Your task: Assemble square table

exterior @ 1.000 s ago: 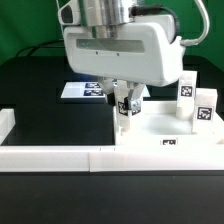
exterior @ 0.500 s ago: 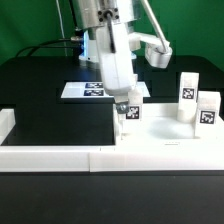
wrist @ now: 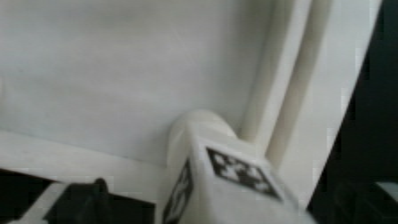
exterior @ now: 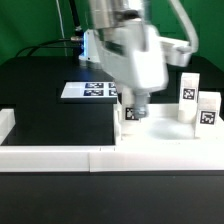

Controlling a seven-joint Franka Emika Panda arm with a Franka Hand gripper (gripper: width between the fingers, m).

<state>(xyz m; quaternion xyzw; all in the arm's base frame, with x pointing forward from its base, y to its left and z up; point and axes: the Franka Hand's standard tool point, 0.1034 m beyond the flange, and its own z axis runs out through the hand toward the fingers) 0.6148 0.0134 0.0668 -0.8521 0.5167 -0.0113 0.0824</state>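
Seen from outside, the wall [exterior: 60, 152] runs low and white along the front edge, to the exterior view's left of the claw [exterior: 131, 113] and below it. Behind it lies the black table [exterior: 50, 110], with the marker board [exterior: 92, 90] flat on it, up and to the left of the claw. The claw hangs over the near left corner of the white top [exterior: 170, 135], right at a small white leg [exterior: 129, 119] that stands upright on the top and shows a tag. The fingers are open and do not grip the leg. To the claw's right two more legs [exterior: 186, 97] [exterior: 207, 110] stand upright and tagged, close together, well apart from the claw. Green backdrop fills the rear.

The wrist view shows the leg [wrist: 222, 165] near a raised rim of the top [wrist: 125, 70], bare white surface beyond it.
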